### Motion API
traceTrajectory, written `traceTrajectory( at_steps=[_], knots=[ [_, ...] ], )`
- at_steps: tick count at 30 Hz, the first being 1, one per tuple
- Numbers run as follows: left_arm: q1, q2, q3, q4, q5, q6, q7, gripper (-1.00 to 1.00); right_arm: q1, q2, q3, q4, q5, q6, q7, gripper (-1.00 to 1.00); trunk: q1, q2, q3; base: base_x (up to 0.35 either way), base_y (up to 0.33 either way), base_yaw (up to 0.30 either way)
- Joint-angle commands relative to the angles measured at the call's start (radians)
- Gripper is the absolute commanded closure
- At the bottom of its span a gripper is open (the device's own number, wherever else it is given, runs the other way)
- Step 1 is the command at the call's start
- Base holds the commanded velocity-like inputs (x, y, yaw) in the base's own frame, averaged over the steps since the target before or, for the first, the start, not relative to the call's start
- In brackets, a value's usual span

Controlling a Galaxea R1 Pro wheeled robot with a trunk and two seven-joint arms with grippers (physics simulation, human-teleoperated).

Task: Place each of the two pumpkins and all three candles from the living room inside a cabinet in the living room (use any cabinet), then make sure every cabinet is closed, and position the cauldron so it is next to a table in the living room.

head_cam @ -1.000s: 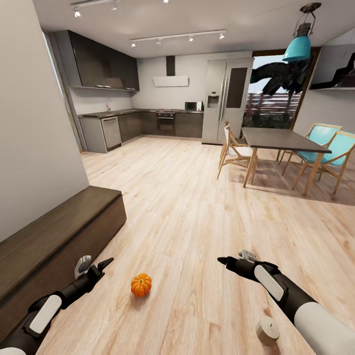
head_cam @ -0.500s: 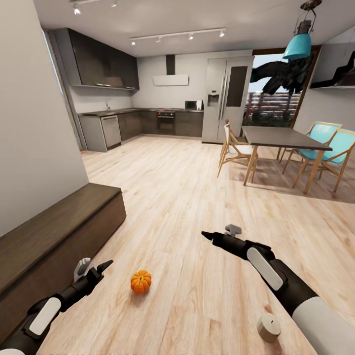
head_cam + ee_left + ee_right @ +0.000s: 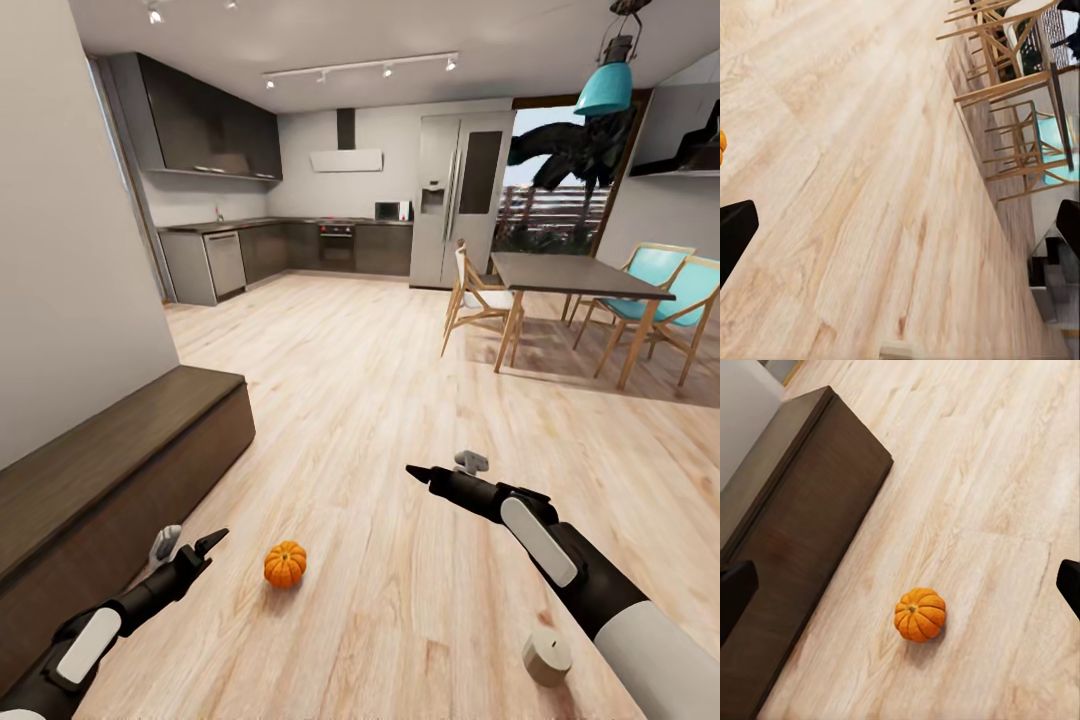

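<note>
A small orange pumpkin (image 3: 285,564) lies on the plank floor between my two arms; the right wrist view looks down on the pumpkin (image 3: 919,614) a short way from the cabinet. My left gripper (image 3: 192,545) hovers open just left of it, over the floor. My right gripper (image 3: 440,468) is open too, held higher and farther forward to the pumpkin's right. A beige candle (image 3: 547,656) stands on the floor beside my right forearm. The long dark-brown cabinet (image 3: 100,480) runs along the left wall, its front panels shut; the cabinet (image 3: 802,532) also shows from the right wrist.
A dining table (image 3: 575,275) with wooden and teal chairs (image 3: 475,300) stands at the right, and those chairs (image 3: 1012,75) appear in the left wrist view. Grey kitchen units (image 3: 290,250) and a fridge (image 3: 458,205) line the far wall. Open plank floor (image 3: 350,400) stretches ahead.
My right arm has swung forward and to the left, lifting its gripper. The left gripper has sunk slightly. The pumpkin and candle lie where they were.
</note>
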Motion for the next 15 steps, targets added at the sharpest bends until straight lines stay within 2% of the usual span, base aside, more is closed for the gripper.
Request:
traceTrajectory(
  at_steps=[1, 3, 5, 15],
  knots=[
    [-0.001, 0.001, 0.002, 0.005, 0.004, 0.008, -0.013, -1.0, -0.001, -0.001, 0.001, 0.0, -0.002, 0.002, 0.001, -1.0, 0.004, -0.008, -0.004, 0.0, 0.0, 0.0],
    [-0.001, 0.012, 0.003, 0.028, -0.015, 0.007, -0.046, -1.0, -0.001, 0.0, 0.001, 0.003, -0.002, 0.002, 0.001, -1.0, 0.011, -0.022, -0.01, 0.0, 0.0, 0.0],
    [-0.001, 0.015, 0.003, 0.033, -0.021, 0.006, -0.053, -1.0, -0.001, 0.0, 0.001, 0.004, -0.002, 0.002, 0.001, -1.0, 0.019, -0.036, -0.017, 0.0, 0.0, 0.0],
    [-0.001, 0.017, 0.002, 0.037, -0.024, 0.006, -0.06, -1.0, -0.001, 0.001, 0.001, 0.005, -0.002, 0.002, 0.0, -1.0, 0.057, -0.106, -0.048, 0.0, 0.0, 0.0]
  ],
)
